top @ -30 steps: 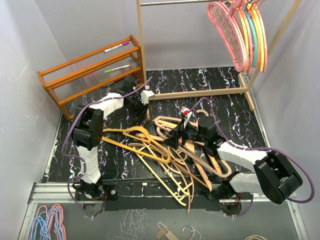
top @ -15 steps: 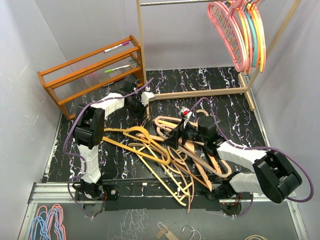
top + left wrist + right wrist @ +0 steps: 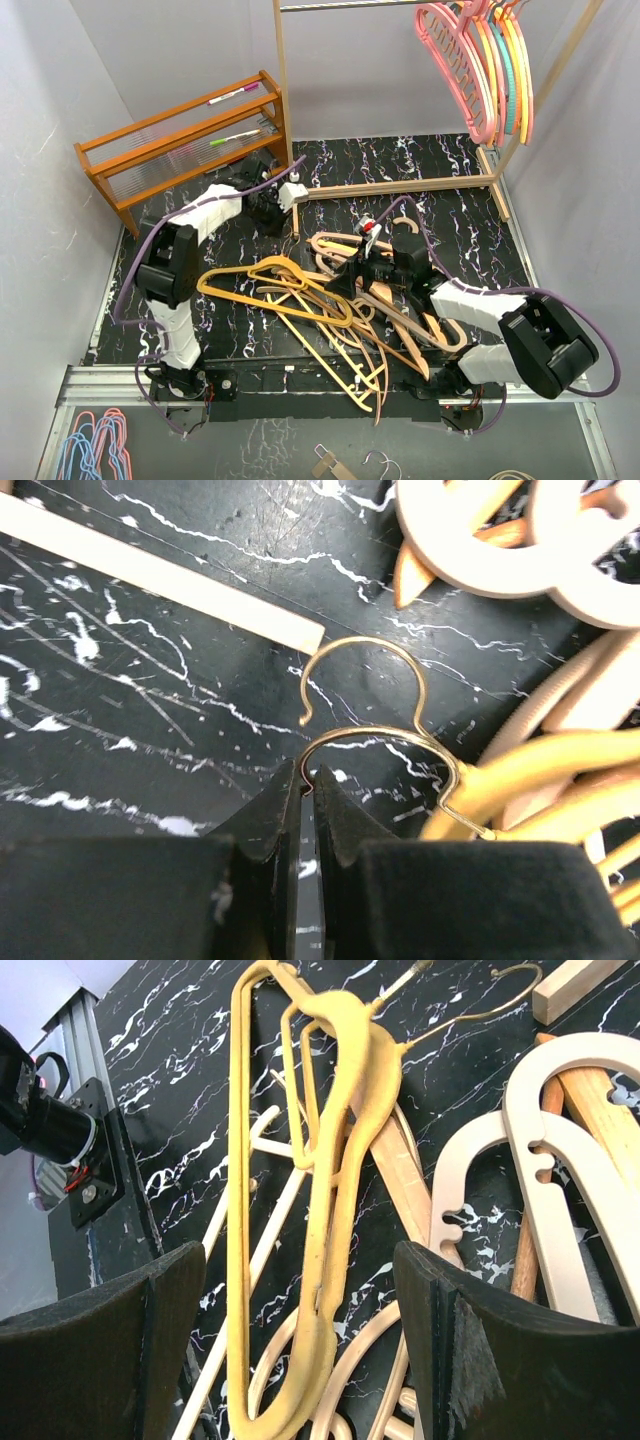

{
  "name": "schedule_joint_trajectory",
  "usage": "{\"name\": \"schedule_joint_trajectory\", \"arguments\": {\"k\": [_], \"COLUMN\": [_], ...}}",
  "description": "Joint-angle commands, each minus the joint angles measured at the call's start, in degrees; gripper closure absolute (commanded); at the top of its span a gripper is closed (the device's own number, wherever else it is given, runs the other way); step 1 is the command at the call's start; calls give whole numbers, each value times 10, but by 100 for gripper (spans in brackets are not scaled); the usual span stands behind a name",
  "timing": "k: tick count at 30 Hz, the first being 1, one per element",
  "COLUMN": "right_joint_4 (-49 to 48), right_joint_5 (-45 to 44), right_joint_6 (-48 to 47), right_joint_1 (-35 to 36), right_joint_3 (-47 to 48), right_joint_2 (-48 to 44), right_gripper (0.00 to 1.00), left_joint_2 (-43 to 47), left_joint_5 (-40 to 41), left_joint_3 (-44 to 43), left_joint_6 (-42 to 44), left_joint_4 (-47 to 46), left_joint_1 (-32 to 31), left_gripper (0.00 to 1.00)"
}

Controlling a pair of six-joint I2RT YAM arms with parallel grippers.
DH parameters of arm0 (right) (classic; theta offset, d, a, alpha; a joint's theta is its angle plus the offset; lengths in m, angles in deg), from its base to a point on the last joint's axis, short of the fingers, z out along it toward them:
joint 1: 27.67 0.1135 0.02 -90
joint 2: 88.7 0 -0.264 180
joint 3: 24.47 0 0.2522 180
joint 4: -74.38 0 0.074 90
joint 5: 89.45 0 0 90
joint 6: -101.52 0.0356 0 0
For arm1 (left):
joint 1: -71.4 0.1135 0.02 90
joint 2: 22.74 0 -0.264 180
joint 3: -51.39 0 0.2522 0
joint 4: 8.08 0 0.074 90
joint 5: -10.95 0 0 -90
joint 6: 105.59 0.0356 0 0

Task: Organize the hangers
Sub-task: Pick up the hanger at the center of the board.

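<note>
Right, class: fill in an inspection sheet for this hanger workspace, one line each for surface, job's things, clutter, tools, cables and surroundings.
Surface: black marbled tabletop, its centre covered by hangers.
Job's things: tangled hanger pile mid-table; hung hangers on the rail, in pink, orange, teal and yellow.
Clutter: markers on the shelf rack; wire hangers below the table's near edge.
Tools: left tool shut on the wire hook of the yellow hanger; right tool open above the pile.
Cables: purple cables loop beside both arms.
Surroundings: slatted shelf rack far left; wooden frame with its rail; pale walls.
</note>
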Motion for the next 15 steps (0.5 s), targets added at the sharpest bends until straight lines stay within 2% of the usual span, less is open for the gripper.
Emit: {"name": "schedule_joint_trajectory", "arguments": {"k": [1,10,15], "right_joint_4": [-41,-71,-101], "right_joint_5": [10,39,62], "right_joint_6": [-7,-5,6], "right_joint_1": [-2,-2,-2], "right_joint_3": [25,53,73], "right_joint_2": [12,56,103], "right_gripper": [21,21,21], "left_joint_2": [97,167,176], "left_joint_5": [-12,3,6], "left_joint_3": [14,13,2], "left_joint_6": [22,25,25], "left_joint_4": [22,33,39], "left_joint_1": [-1,-1,-1], "left_gripper": [100,100,100]}}
